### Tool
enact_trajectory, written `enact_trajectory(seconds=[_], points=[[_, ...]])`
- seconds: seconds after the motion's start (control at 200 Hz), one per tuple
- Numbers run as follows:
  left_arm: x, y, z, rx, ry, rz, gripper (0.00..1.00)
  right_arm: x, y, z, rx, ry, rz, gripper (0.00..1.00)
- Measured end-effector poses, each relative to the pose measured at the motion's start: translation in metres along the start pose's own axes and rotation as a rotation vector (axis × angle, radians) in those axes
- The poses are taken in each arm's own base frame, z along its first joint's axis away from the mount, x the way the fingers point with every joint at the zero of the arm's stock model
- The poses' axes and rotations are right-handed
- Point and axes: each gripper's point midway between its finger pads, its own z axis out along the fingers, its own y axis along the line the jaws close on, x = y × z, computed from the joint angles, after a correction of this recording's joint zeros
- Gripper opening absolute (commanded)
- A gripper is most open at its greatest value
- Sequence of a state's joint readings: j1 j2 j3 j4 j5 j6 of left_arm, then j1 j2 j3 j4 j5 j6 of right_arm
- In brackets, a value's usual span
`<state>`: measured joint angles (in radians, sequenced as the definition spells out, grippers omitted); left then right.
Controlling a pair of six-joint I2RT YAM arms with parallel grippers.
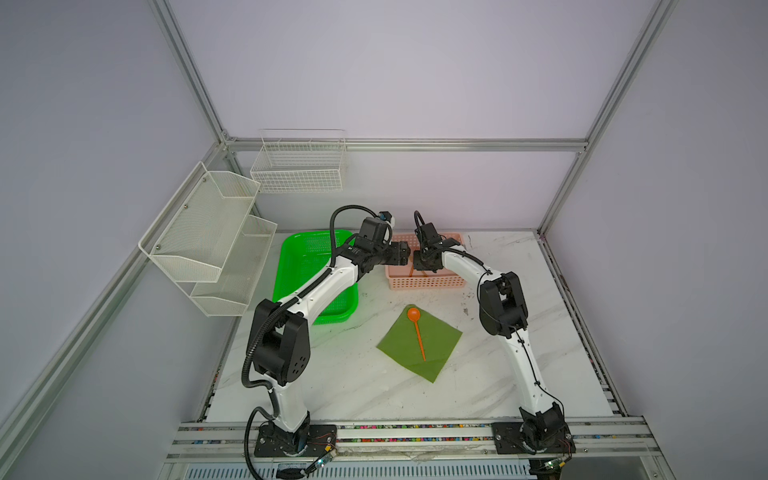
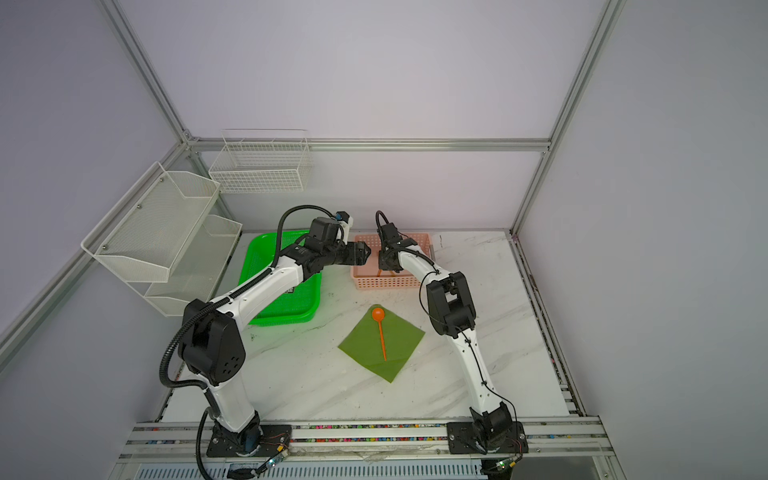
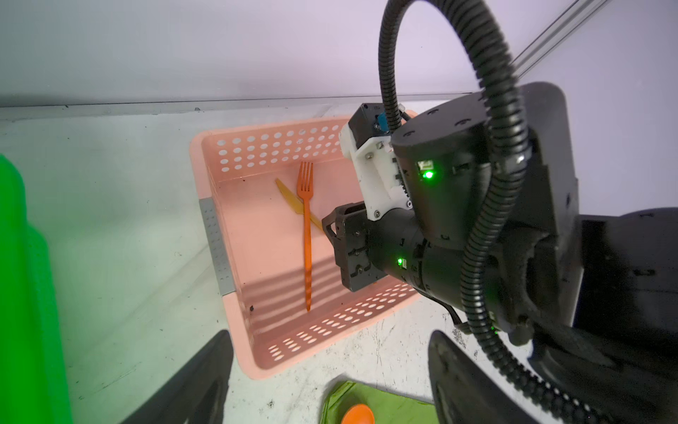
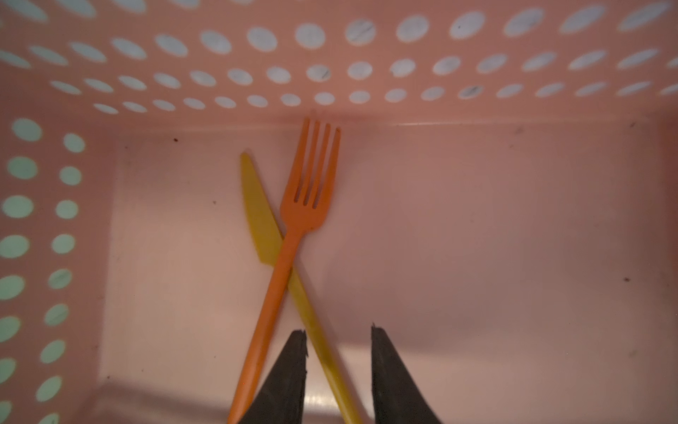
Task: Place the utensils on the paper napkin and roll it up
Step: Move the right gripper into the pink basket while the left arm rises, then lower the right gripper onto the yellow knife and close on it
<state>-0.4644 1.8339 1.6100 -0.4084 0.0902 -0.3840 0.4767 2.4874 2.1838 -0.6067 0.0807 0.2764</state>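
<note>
1. Paper napkin (image 1: 436, 345) lies on the surface (image 1: 374, 395), spoon (image 1: 417, 328) on it.
2. Pink basket (image 3: 264, 147) holds fork (image 4: 306, 205) crossed over knife (image 4: 258, 220).
3. Right gripper (image 4: 339, 330), jaws apart, straddles the knife handle; closing could drag the overlying fork along. Left gripper (image 3: 330, 334) hovers open nearby.

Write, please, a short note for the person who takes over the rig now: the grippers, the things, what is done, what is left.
Left gripper: open, empty, hovers by the basket.
Right gripper: open, down in the basket, one finger on each side of the knife handle, not yet closed on it.
Fork: in the basket, lying across the knife.
Spoon: on the napkin, which lies flat.
Done: spoon placed.
Left: move knife and fork to the napkin, then roll it up.
</note>
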Motion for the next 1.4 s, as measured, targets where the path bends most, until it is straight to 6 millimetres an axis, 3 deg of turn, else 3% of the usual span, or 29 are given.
enact_trajectory(seconds=[0.215, 0.38, 0.49, 0.605, 0.715, 0.85, 1.11, 1.4], points=[[-0.002, 0.004, -0.001, 0.009, 0.003, -0.01, 0.82, -0.014, 0.004, 0.006, 0.003, -0.019, -0.029, 0.32], [-0.004, 0.008, -0.002, 0.014, 0.002, -0.017, 0.82, -0.009, 0.006, 0.024, 0.005, 0.01, -0.057, 0.32], [-0.008, 0.013, -0.007, 0.008, -0.009, -0.022, 0.82, -0.011, 0.007, 0.021, 0.003, 0.012, -0.07, 0.31], [-0.019, 0.014, -0.019, 0.008, -0.038, -0.024, 0.82, -0.008, 0.005, 0.021, 0.008, 0.022, -0.084, 0.23], [-0.03, 0.012, -0.035, 0.014, -0.075, -0.023, 0.82, -0.008, 0.004, 0.02, 0.016, 0.029, -0.092, 0.29], [-0.041, 0.009, -0.057, 0.022, -0.121, -0.02, 0.82, -0.007, 0.004, 0.021, 0.02, 0.033, -0.103, 0.3], [-0.034, 0.021, -0.068, -0.001, -0.12, -0.032, 0.82, -0.008, -0.003, 0.021, 0.05, 0.028, -0.106, 0.31], [-0.02, 0.03, -0.072, -0.023, -0.101, -0.04, 0.82, -0.006, -0.028, 0.016, 0.152, 0.034, -0.103, 0.3]])
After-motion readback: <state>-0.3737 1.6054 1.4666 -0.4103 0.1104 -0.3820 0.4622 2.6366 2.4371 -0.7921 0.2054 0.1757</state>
